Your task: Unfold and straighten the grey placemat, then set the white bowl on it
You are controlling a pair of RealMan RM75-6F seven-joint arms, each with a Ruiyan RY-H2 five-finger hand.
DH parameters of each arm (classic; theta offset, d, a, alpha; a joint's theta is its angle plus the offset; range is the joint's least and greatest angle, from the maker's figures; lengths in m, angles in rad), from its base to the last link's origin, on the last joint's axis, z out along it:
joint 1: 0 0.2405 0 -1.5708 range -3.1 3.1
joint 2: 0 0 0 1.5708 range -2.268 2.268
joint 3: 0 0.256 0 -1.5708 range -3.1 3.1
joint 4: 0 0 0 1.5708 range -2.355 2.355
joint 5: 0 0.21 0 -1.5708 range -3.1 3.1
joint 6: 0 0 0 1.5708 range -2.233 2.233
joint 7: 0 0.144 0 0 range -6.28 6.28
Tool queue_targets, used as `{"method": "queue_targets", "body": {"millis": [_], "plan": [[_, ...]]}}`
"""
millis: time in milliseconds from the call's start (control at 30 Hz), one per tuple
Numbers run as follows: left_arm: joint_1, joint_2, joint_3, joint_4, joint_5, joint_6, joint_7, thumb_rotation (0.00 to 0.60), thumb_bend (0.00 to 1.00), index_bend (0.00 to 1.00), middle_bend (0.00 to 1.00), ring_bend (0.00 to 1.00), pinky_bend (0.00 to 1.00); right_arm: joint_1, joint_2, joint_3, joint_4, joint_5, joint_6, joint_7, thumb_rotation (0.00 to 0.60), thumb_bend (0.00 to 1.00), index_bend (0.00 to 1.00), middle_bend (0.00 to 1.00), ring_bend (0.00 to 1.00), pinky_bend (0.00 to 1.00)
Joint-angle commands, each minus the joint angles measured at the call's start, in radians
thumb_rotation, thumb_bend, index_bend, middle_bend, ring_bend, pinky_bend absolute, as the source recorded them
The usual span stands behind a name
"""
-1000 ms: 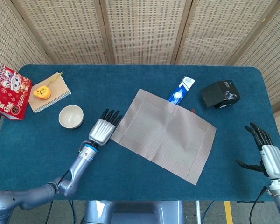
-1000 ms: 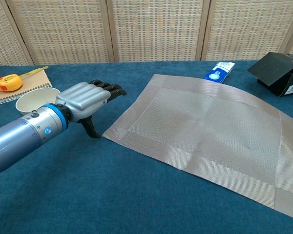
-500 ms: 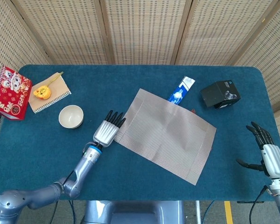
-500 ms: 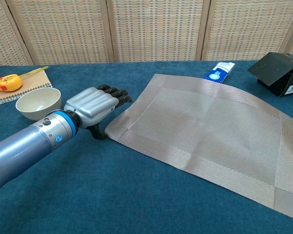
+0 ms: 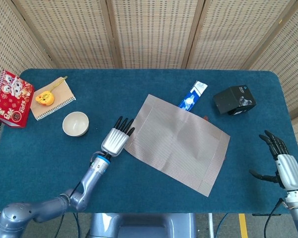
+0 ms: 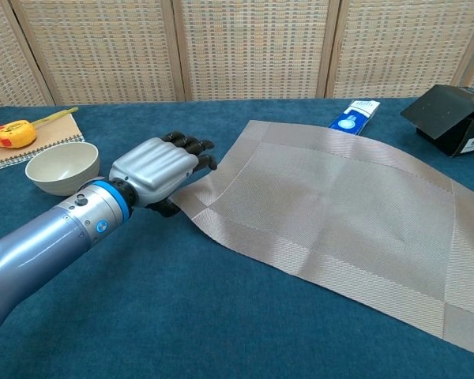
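Observation:
The grey placemat point(image 5: 179, 141) point(image 6: 340, 213) lies spread flat and slanted across the middle of the blue table. The white bowl point(image 5: 75, 123) point(image 6: 62, 166) stands upright on the cloth to its left, off the mat. My left hand point(image 5: 116, 139) point(image 6: 159, 168) is between bowl and mat, palm down, fingers stretched out. Its fingertips and thumb touch the mat's left edge and near corner, which rides up slightly against them. I see nothing held in it. My right hand point(image 5: 280, 166) hovers at the table's right front corner, fingers apart and empty, far from the mat.
A blue-and-white packet point(image 5: 192, 95) point(image 6: 353, 114) pokes out from under the mat's far edge. A black box point(image 5: 234, 100) point(image 6: 454, 118) sits at the back right. At the back left are a notebook point(image 5: 52, 96) with a yellow tape measure point(image 6: 13, 133) and a red booklet point(image 5: 10, 98).
My left hand slid right, away from the bowl, and came against the mat's left corner, nudging that corner a little to the right. The right hand barely moved.

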Motion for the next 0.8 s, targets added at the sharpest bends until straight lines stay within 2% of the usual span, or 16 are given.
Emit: {"method": "queue_targets", "body": {"millis": [33, 333, 633, 800], "plan": [[-0.004, -0.008, 0.0, 0.014, -0.002, -0.004, 0.003, 0.6, 0.49, 0.25, 0.0, 0.0, 0.0, 0.001, 0.0, -0.001, -0.001, -0.001, -0.002, 0.0, 0.6, 0.1, 0.13, 0.0, 0.0, 0.0], [-0.01, -0.028, 0.009, 0.041, 0.01, 0.002, -0.021, 0.6, 0.49, 0.49, 0.0, 0.0, 0.0, 0.004, 0.002, -0.005, -0.001, -0.004, -0.01, 0.004, 0.6, 0.1, 0.14, 0.0, 0.0, 0.0], [-0.008, -0.043, 0.017, 0.061, 0.028, 0.018, -0.055, 0.6, 0.48, 0.63, 0.0, 0.0, 0.0, 0.005, 0.002, -0.008, -0.005, -0.007, -0.01, -0.001, 0.6, 0.1, 0.14, 0.0, 0.0, 0.0], [-0.001, -0.04, 0.023, 0.062, 0.034, 0.029, -0.062, 0.6, 0.48, 0.65, 0.0, 0.0, 0.0, 0.006, 0.004, -0.011, -0.007, -0.01, -0.012, -0.003, 0.6, 0.1, 0.14, 0.0, 0.0, 0.0]]}}
